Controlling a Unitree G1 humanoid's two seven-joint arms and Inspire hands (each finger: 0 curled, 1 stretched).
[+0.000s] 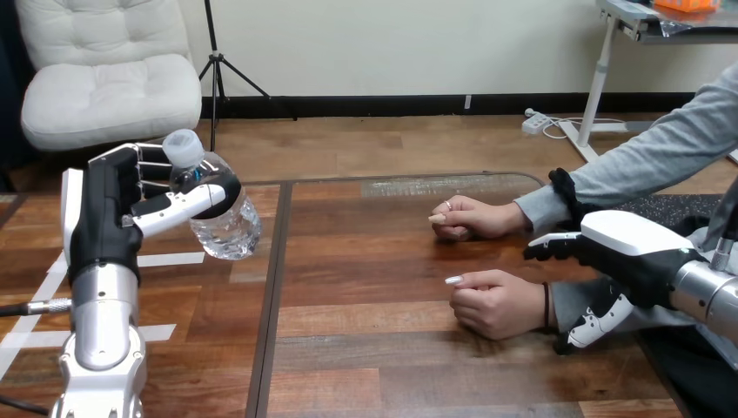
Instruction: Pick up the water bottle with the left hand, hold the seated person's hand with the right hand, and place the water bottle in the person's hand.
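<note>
Two items are partly hidden. First, the middle of the clear plastic water bottle with a white cap (228, 228) is covered by the left hand (103, 222), which is clenched around it; the cap and the lower body remain visible. Second, the forearm behind the person's nearer hand (494, 303) is covered by the right hand (620, 248); that hand is open and grasps nothing. The right arm is cut off at the view's 3 o'clock edge.

Count: one bottle, two robot hands, two hands of the person. The bottle is held tilted above the brown wooden table (365, 296), at the view's 9 o'clock. The person's farther hand (474, 218) rests on the table at 12 o'clock of the nearer one. Both are loosely curled and apart.
</note>
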